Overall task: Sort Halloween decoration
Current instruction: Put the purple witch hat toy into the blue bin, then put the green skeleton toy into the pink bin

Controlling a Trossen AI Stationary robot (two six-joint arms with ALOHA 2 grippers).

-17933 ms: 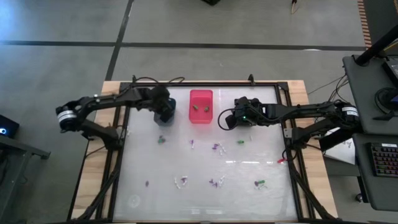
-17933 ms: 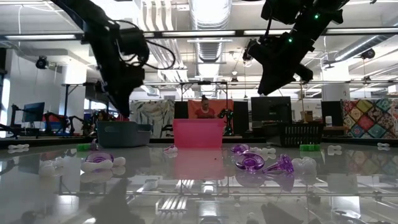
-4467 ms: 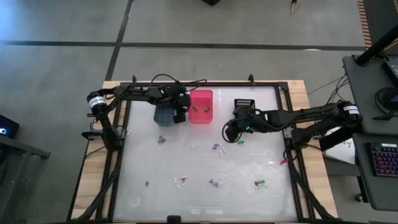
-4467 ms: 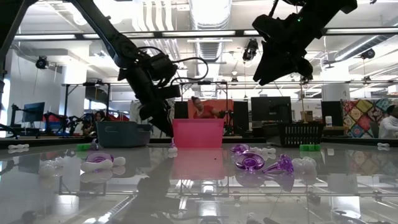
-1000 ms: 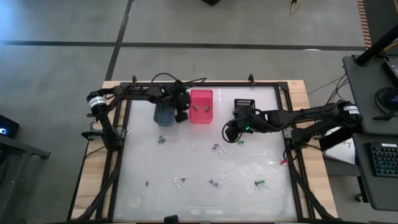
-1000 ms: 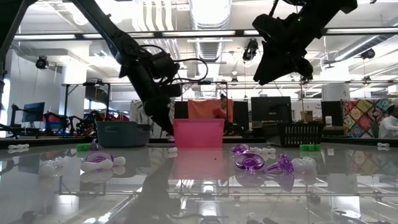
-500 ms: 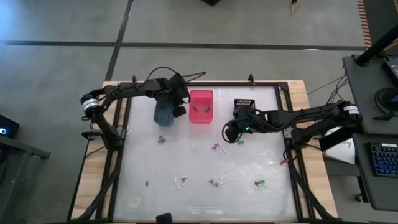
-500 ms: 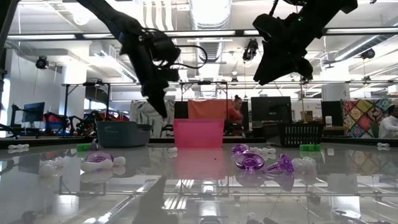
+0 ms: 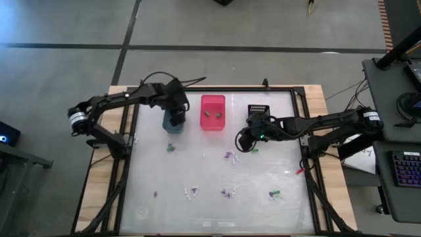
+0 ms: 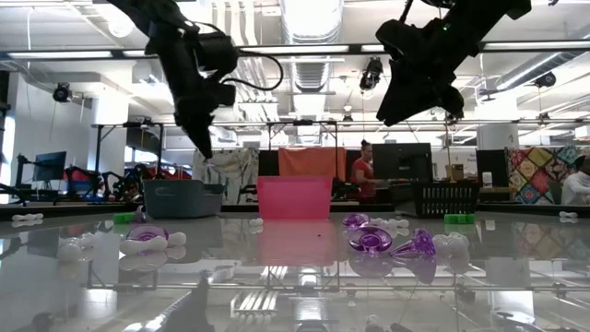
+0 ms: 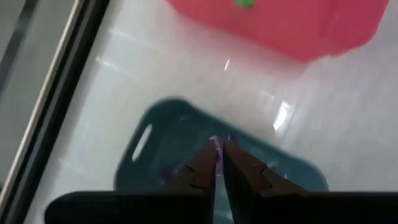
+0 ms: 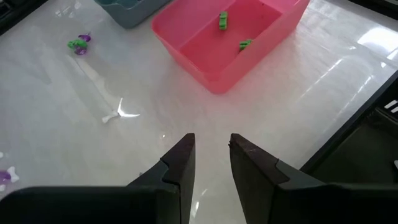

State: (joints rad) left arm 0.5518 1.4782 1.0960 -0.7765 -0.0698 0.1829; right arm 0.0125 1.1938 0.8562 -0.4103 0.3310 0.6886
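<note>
The decorations are tiny purple, green and white trinkets scattered on the glossy white table, such as a purple one (image 9: pixel 228 156), a green one (image 9: pixel 254 149) and a white one (image 9: pixel 191 192). Two green trinkets (image 12: pixel 222 20) lie in the pink bin (image 9: pixel 212 122). My left gripper (image 9: pixel 175 116) hangs over the blue-grey bin (image 9: pixel 168 124), high above its rim in the low view (image 10: pixel 205 152), shut on a purple trinket. My right gripper (image 9: pixel 241 140) hovers open above bare table near the pink bin (image 12: pixel 211 146). My left gripper pinches a tiny purple trinket (image 11: pixel 218 151) between its two fingertips (image 11: pixel 203 163). The fingers point down from above. The trinket is lifted clear and sits over the inside of the blue-grey bin (image 11: pixel 155 137).
A black bin (image 9: pixel 258 110) stands right of the pink one at the far edge. More trinkets lie toward the near edge, among them a green one (image 9: pixel 275 194) and a purple one (image 9: pixel 156 194). A metal frame rims the table. A person walks in the room behind.
My left gripper has risen and swung from the gap between the blue-grey and pink bins toward the table's left, ending above the blue-grey bin. The right arm has shifted a little toward the near edge.
</note>
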